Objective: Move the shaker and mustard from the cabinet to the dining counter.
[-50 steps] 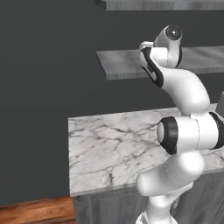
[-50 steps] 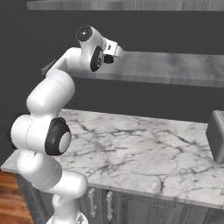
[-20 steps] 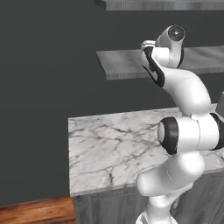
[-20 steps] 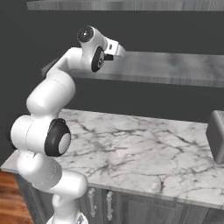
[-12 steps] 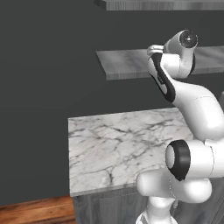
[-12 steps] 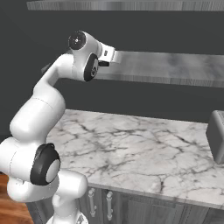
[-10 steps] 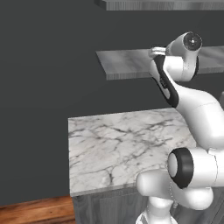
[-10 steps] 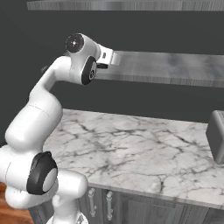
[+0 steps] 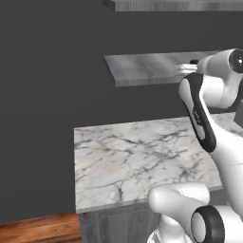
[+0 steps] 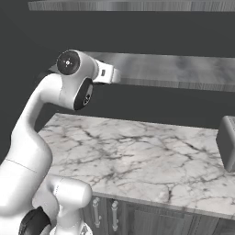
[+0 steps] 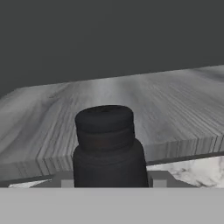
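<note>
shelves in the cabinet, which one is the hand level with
The lower grey shelf, the one directly above the marble counter. The hand, shut on the shaker, sits at its front edge.

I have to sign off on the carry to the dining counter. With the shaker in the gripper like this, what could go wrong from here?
1. The gripper is shut low on the black shaker, so the cap end stands free above the fingers; a fast swing might tip it in the grasp.
2. The shaker sits just at the front edge of the cabinet shelf; pulling back low could clip that edge.
3. The marble counter lies below: a dropped shaker would likely roll.
</note>
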Available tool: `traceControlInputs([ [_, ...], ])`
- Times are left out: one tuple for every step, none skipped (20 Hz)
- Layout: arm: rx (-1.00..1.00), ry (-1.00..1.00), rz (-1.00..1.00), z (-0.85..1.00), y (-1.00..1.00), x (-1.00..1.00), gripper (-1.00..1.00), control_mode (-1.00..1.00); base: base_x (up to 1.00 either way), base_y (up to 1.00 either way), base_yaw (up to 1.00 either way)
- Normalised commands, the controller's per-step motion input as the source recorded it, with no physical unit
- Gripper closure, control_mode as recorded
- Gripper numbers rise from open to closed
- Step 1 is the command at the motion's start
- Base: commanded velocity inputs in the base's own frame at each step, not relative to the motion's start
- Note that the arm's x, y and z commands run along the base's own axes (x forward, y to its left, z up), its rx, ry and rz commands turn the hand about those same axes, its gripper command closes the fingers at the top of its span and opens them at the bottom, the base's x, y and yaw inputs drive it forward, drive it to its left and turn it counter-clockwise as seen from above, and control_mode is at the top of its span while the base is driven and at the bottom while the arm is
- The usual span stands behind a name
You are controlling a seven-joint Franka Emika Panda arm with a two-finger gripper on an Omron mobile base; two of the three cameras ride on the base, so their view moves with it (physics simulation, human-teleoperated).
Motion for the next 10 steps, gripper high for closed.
traceControlInputs([
  [0.0, 0.0, 0.1, 0.0, 0.0, -1.0, 1.0, -1.0, 0.0, 0.0, 0.0],
  [0.0, 0.0, 0.1, 0.0, 0.0, -1.0, 1.0, -1.0, 0.0, 0.0, 0.0],
  [0.0, -0.01, 0.09, 0.0, 0.0, -1.0, 1.0, -1.0, 0.0, 0.0, 0.0],
  [0.0, -0.02, 0.09, 0.0, 0.0, -1.0, 1.0, -1.0, 0.0, 0.0, 0.0],
  [0.0, -0.03, 0.07, -0.02, 0.0, -1.0, 1.0, -1.0, 0.0, 0.0, 0.0],
  [0.0, -0.02, 0.05, -0.07, 0.08, -1.0, 1.0, -1.0, 0.0, 0.0, 0.0],
  [0.0, -0.03, 0.03, -0.04, 0.12, -0.95, 1.0, -1.0, 0.0, 0.0, 0.0],
  [0.0, -0.04, 0.01, 0.0, 0.16, -0.89, 1.0, -1.0, 0.0, 0.0, 0.0],
  [0.0, -0.04, 0.0, 0.0, 0.19, -0.84, 1.0, -1.0, 0.0, 0.0, 0.0],
  [0.0, -0.07, 0.0, 0.0, 0.18, -0.86, 1.0, -1.0, 0.0, 0.0, 0.0],
])
